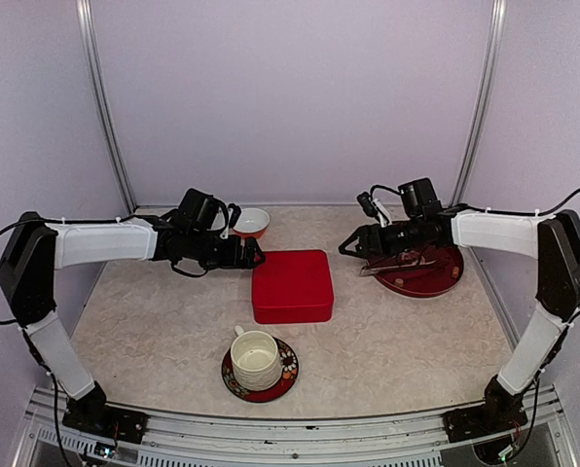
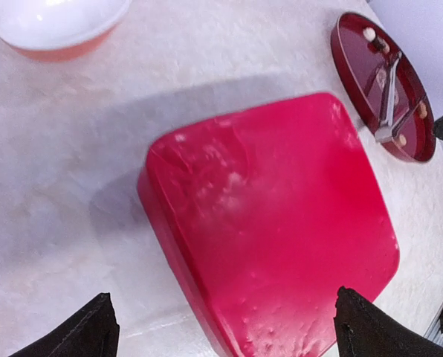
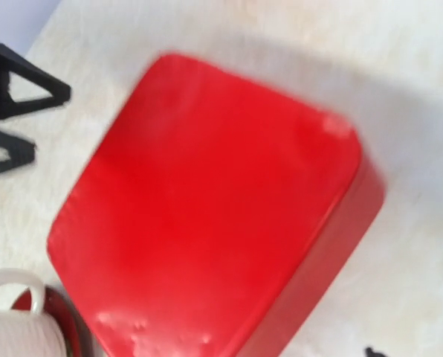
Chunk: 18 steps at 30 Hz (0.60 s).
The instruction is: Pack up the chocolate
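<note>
The chocolate shows as a few tiny white and tan pieces (image 2: 369,33) on a dark red plate (image 1: 444,280) at the right, beside metal tongs (image 2: 389,97). A closed red box (image 1: 292,285) sits mid-table. My left gripper (image 1: 256,255) is open and empty at the box's far left corner, its fingers spread wide over the lid (image 2: 281,223). My right gripper (image 1: 346,245) hovers open and empty between the box's far right corner and the plate. Its wrist view looks down on the lid (image 3: 207,201), and its own fingers are almost out of frame.
A white bowl with an orange outside (image 1: 251,222) stands behind the left gripper. A cream ribbed cup (image 1: 256,358) sits on a patterned saucer (image 1: 285,379) in front of the box. Pale enclosure walls and metal posts surround the table.
</note>
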{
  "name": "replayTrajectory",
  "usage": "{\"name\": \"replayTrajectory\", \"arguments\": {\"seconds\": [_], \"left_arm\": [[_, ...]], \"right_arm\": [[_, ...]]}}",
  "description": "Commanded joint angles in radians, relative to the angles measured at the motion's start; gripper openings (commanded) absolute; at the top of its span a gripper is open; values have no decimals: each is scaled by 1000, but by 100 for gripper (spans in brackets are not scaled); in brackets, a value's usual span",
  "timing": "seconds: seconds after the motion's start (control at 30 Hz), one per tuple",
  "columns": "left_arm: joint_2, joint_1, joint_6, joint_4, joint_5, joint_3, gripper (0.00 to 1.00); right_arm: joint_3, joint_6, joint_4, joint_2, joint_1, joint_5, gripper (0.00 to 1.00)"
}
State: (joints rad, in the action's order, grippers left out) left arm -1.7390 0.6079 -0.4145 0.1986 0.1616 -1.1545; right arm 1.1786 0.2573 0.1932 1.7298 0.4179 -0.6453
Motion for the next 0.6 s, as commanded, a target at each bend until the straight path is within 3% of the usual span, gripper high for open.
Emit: {"name": "replayTrajectory", "arguments": {"seconds": [0.0,0.17,0.23,0.4,0.57], "left_arm": [[114,-52,43,68,-102,-59,99],[246,-143,53,79,-284,-42,99],[309,-199,31,52,-321,-8,99],[435,-393,-39,-24,-249,95,99],[477,-539,-50,-13,-190,158,99]], "right_arm": [[-31,-38,-24,-129,-38,114,84],[-148,35,-178,-307,-150,132,99],[-228,55,-255,-414,-211,165,100],[-319,61,-270,-565,-265,433,100],[-349,86,-200,-553,-318,410,100]]}}
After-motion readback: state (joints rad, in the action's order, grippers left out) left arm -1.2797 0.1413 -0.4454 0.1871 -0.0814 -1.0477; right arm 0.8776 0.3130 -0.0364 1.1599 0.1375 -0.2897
